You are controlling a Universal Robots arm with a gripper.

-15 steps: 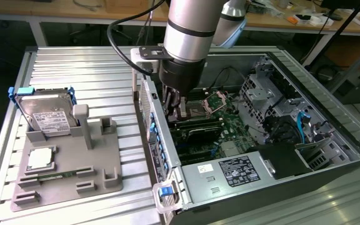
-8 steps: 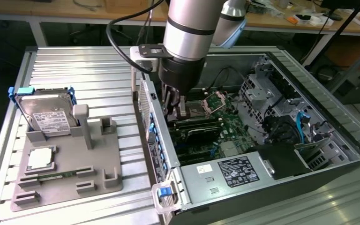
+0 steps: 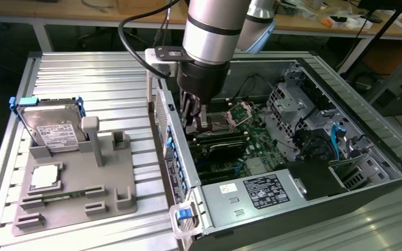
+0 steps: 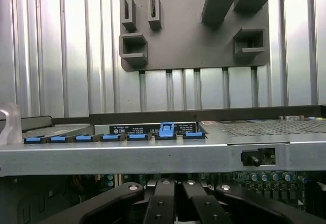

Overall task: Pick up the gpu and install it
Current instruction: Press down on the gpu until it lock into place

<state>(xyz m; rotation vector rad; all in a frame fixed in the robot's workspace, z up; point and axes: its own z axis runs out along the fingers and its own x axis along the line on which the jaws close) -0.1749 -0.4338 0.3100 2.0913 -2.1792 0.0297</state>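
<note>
Ribbed metal bench [image 3: 96,73], workshop tables behind. Gripper [image 3: 199,123] inside open PC case [image 3: 368,157], fingers [image 4: 163,208] drawn together, low over motherboard [image 3: 257,138]. Gpu [image 3: 219,144] apparently dark card just below fingertips among slots; grip on it unconfirmed, contact hidden. Grey fixture tray [image 3: 75,198] beside case holds hard drive [image 3: 51,125].

Bright overhead light glares off the ribbed metal table [image 4: 61,46]; case interior [image 3: 257,130] shadowed.
</note>
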